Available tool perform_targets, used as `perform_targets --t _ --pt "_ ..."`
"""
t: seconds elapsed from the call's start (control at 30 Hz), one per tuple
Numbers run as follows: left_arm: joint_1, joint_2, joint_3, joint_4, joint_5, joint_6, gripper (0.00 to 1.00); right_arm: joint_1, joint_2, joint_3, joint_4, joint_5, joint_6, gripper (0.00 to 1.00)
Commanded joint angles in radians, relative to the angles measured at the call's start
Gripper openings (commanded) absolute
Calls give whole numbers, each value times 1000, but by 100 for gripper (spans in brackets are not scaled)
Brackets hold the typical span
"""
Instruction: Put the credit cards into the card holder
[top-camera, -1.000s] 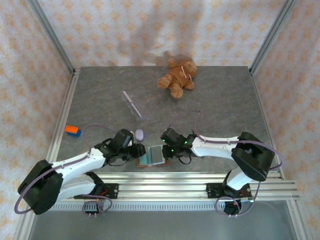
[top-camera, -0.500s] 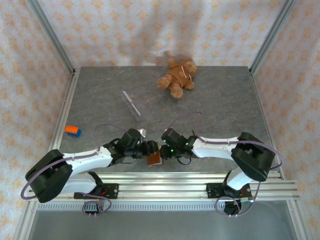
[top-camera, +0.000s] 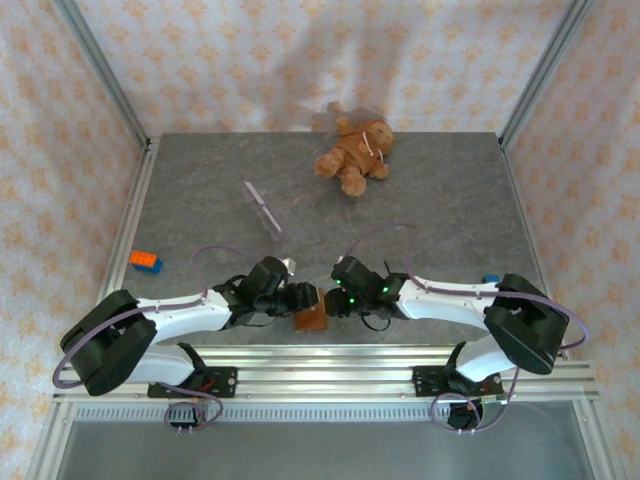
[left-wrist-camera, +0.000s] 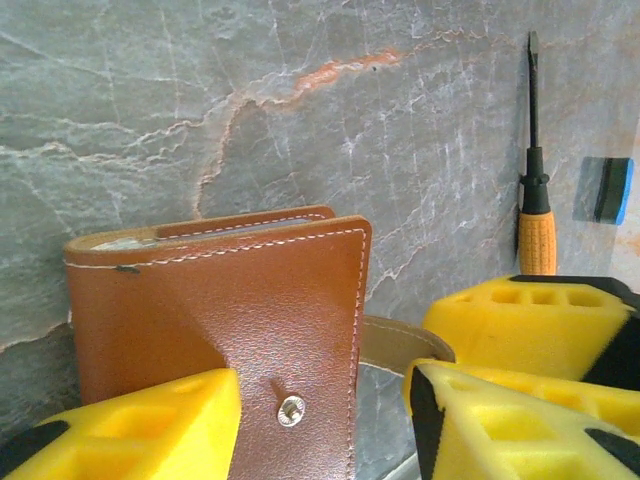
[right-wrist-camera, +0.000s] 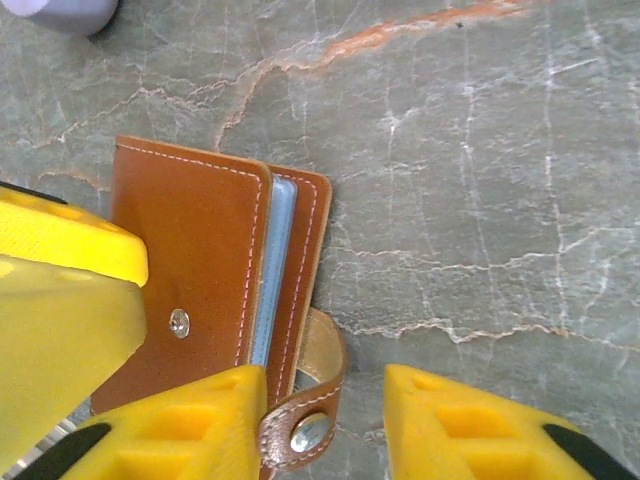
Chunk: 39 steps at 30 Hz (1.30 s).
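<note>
The card holder (top-camera: 311, 319), a brown leather wallet, lies folded near the table's front edge between both grippers. In the right wrist view the card holder (right-wrist-camera: 200, 260) shows a pale blue card edge (right-wrist-camera: 268, 280) between its covers, and its snap tab (right-wrist-camera: 308, 425) curls out between my fingers. My right gripper (right-wrist-camera: 320, 425) is open around that tab. My left gripper (left-wrist-camera: 320, 430) is open, with the card holder (left-wrist-camera: 220, 300) and its snap stud partly between its fingers. From above, the left gripper (top-camera: 302, 298) and right gripper (top-camera: 334, 301) nearly touch over the wallet.
A teddy bear (top-camera: 355, 150) lies at the back. A clear strip (top-camera: 265, 208) lies mid-left, an orange brick (top-camera: 145, 262) at the left edge. A screwdriver (left-wrist-camera: 535, 200) and a blue block (left-wrist-camera: 607, 188) lie beyond the wallet. A pale purple object (right-wrist-camera: 60, 8) sits close by.
The wallet lay open with a grey card showing; it now lies folded shut. The left gripper has moved right to meet the right gripper over it.
</note>
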Motion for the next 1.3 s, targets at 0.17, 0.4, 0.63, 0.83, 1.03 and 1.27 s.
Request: perform_targets --t 0.17,0.4,0.63,0.83,1.03,1.27 --pt "-7 56 14 -117 -60 34 40 -3 -17 42 -54 23 -16 29" --pt "-7 67 12 -117 -62 31 25 -3 -27 51 -61 -5 -10 27" --pt "-7 70 9 -124 -66 30 22 -3 -15 67 -66 -18 -8 29" --pt "-7 75 8 -118 -61 30 20 -2 -2 75 -54 -34 -1 32" --pt "-7 83 8 -110 -57 31 19 1 19 89 -63 -37 -1 20" --pt "-7 98 7 -93 -40 33 18 8 30 101 -59 -42 -2 0"
